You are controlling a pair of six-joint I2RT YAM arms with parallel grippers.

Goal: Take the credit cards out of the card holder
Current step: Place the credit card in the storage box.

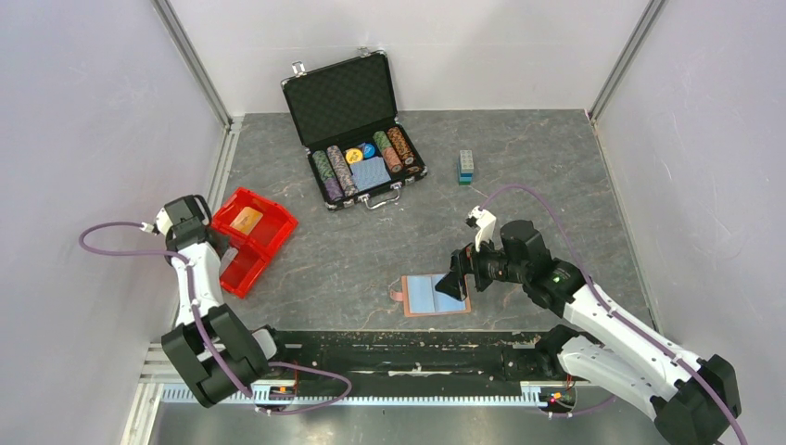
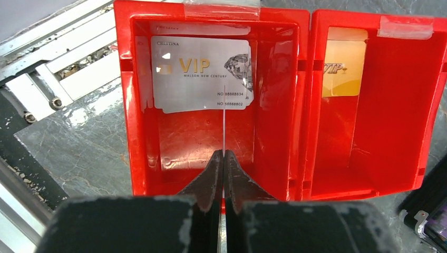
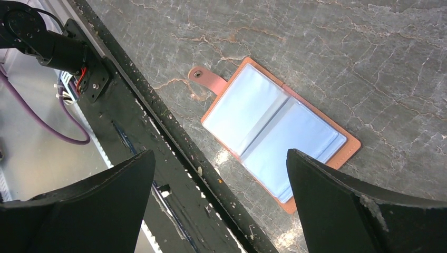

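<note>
Top external, starting far left: got the left gripper hanging over the red bin. Up close on left wrist: pinched tight on a thin card seen edge-on, right above the bin's left compartment. Couple of silver VIP cards stacked flat in there. Orange VIP card next door in the right compartment. Further right, toward the back: open poker chip case. Then the card holder, lying open and flat near the front edge, blue lining up, tab pointing left. Right gripper hovering over its right half, fingers spread wide, gripping nothing.
</note>
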